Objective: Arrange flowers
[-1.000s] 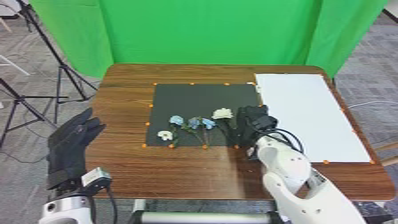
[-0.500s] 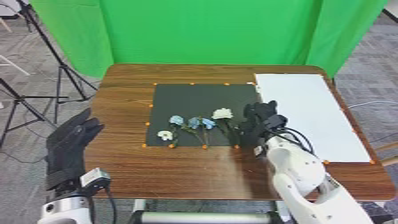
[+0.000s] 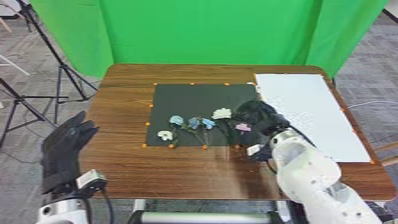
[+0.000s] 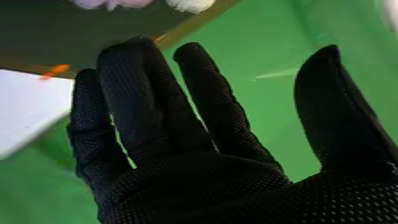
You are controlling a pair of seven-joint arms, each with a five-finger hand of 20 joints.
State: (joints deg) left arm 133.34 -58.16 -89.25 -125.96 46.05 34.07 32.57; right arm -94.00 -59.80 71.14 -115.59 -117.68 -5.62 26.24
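Swung aside, the black-gloved right hand (image 3: 256, 114) has uncovered a pink flower (image 3: 242, 127) by the white bloom (image 3: 222, 114), right of the brown wooden desk's (image 3: 169, 175) middle. Its fingers are straight, apart, gripping nothing; I'd judge that stem placed.

In the head view, the right hand (image 3: 256, 116) hides parts of the dark mat (image 3: 200, 97) and the white sheet (image 3: 315, 110), while the left arm (image 3: 64, 212) and right arm (image 3: 309, 175) are cut off by the bottom edge. The flower stems (image 3: 207, 135) are too thin to trace clearly against the mat. In the right wrist view, a pink bloom (image 4: 129, 3) and a white bloom (image 4: 190, 4) are cut off by the picture's edge
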